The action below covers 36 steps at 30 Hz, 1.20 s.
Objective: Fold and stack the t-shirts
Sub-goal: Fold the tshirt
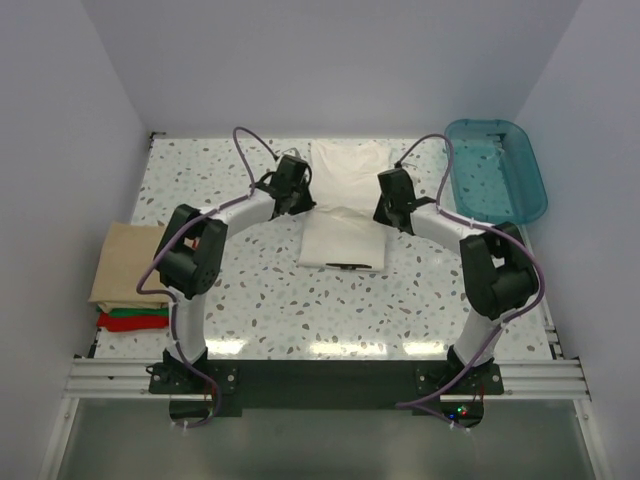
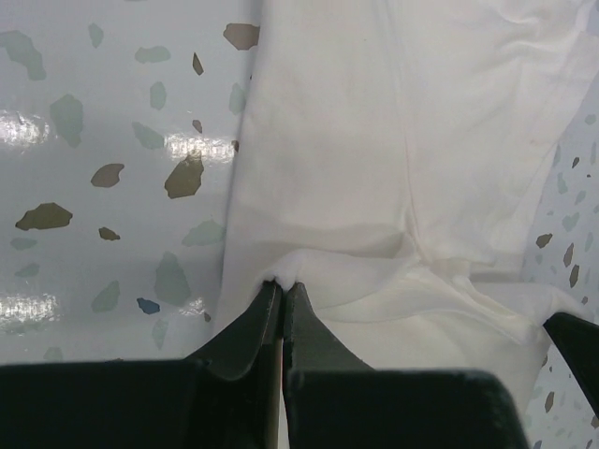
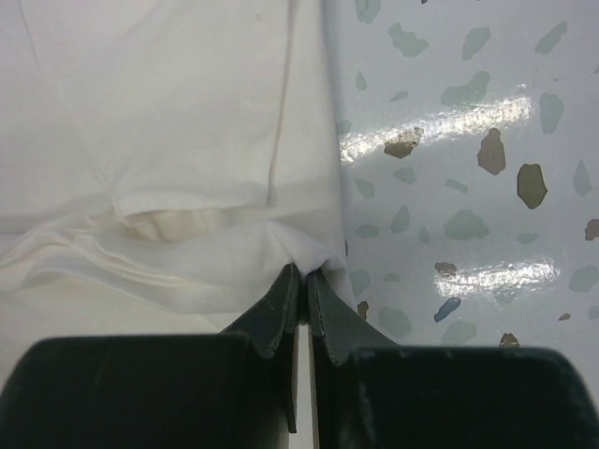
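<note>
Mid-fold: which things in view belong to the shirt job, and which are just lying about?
Job: large white cloth t-shirt, pinched by left gripper and right gripper; folded tan cloth t-shirt, green t-shirt and red t-shirt stacked left.
Lying about: teal plastic bin, far right.

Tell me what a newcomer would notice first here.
The white t-shirt lies partly folded in the middle of the table, with the left claw and right claw each shut on a pinch of cloth at its opposite side edges. At the left edge sits a folded stack of tan, green and red shirts, and a teal bin stands at the far right.
</note>
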Motion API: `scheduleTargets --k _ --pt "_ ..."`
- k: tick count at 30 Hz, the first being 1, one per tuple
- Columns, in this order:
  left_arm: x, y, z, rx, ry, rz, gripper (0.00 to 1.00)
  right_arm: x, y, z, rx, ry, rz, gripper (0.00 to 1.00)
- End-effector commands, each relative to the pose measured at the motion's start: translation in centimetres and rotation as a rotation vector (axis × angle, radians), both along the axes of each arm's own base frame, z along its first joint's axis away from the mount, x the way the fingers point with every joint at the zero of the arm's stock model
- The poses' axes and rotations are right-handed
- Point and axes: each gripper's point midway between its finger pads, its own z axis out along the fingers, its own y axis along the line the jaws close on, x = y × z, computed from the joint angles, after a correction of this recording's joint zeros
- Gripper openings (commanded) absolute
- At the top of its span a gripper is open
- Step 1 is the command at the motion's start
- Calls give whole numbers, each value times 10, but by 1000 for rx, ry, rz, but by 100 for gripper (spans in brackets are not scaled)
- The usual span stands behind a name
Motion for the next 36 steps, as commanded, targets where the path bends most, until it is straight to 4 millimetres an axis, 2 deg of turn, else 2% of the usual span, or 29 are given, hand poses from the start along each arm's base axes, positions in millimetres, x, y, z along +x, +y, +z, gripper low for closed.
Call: scheduleTargets --k 1,4,5,6,7,8,10,11,13,14,16,19,22,23,25,27,29,30,31,32,33,34,35,36 --pt "23 -7 23 -41 -86 -36 2 18 -5 10 30 -46 -16 0" --pt "28 -6 22 -46 -93 -48 11 20 -9 7 49 -35 -23 0" --pt "28 -6 22 -47 -94 -49 16 22 -9 8 54 -41 -21 2" --pt "29 -4 22 -47 -96 -47 20 24 -11 9 57 -43 -19 8" --pt "31 0 22 -48 -96 -39 25 25 -10 8 59 -40 -12 19" --pt "32 1 26 -50 -105 -35 38 29 -8 14 67 -52 -5 25" --pt "34 9 31 -57 -114 -23 47 33 -10 18 69 -57 9 42" --pt "36 11 38 -64 -131 -19 55 35 -9 25 76 -68 15 47" --pt "34 15 43 -68 -139 -18 57 36 -11 33 68 -76 19 54" --pt "34 16 54 -75 -164 -20 58 35 -12 40 67 -87 21 54" --pt "28 17 60 -77 -170 -21 58 32 -13 44 66 -90 22 54" --pt "19 13 59 -100 -162 -35 48 24 -9 46 84 -80 44 52" --pt "8 4 58 -102 -150 -56 29 16 -4 41 103 -70 62 44" --pt "5 1 58 -101 -144 -63 21 14 -1 39 105 -66 72 43" --pt "1 -9 56 -102 -143 -83 11 13 5 33 107 -54 96 42" --pt "2 -18 56 -101 -143 -97 7 15 9 22 101 -31 108 41" --pt "5 -19 43 -88 -117 -97 3 19 13 20 103 -23 120 41" --pt "8 -22 46 -92 -124 -100 2 23 14 17 102 -20 120 41" --pt "9 -23 35 -82 -102 -99 1 26 15 17 101 -21 123 41" --pt "12 -24 33 -74 -100 -105 1 29 17 16 103 -18 132 41" --pt "18 -27 38 -76 -114 -107 1 30 17 12 96 -2 132 41" --pt "19 -26 25 -60 -92 -107 1 37 19 11 90 -3 135 41" --pt "23 -26 22 -50 -91 -107 1 40 19 9 83 2 136 41" --pt "30 -25 26 -52 -105 -102 1 42 19 7 79 14 137 40"
